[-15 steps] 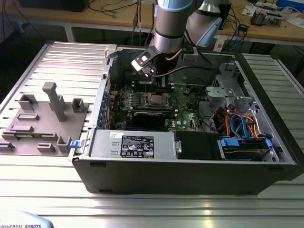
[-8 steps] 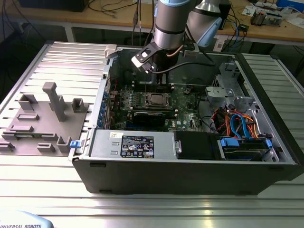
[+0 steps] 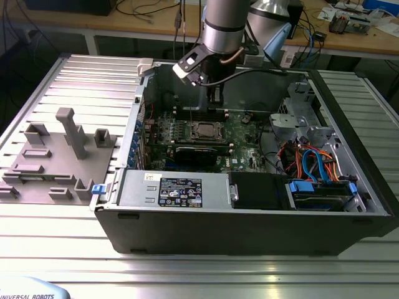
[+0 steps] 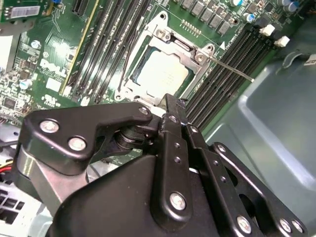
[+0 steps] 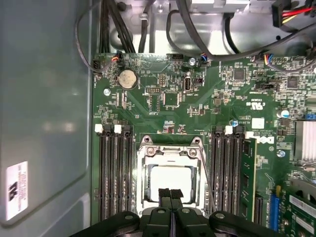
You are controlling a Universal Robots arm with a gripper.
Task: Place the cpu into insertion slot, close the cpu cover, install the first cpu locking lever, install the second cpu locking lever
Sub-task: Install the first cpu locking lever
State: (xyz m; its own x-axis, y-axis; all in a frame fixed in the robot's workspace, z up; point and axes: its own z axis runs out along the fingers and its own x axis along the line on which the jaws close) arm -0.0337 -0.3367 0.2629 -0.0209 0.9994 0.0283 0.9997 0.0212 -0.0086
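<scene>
The cpu (image 5: 170,178) lies in the insertion slot (image 5: 143,183) on the green motherboard, its dull silver top showing through the open centre of the cpu cover (image 5: 170,151), which lies flat around it. In the second wrist view the cpu (image 4: 162,74) sits inside the cover (image 4: 196,55). One thin wire locking lever (image 4: 236,70) sticks out over the memory slots, and another (image 4: 127,59) slants across the slots on the other side. My gripper (image 5: 171,193) is shut with nothing in it, its fingertips together just over the socket's edge. In the exterior view the gripper (image 3: 215,103) hangs above the socket (image 3: 204,129).
Black memory slots (image 5: 114,173) flank the socket on both sides. A black graphics card (image 3: 198,152), the power supply (image 3: 177,189) and drive cables (image 3: 312,165) fill the case. The grey case wall (image 5: 44,113) stands close by. A grey fixture (image 3: 62,159) sits on the table at the exterior view's left.
</scene>
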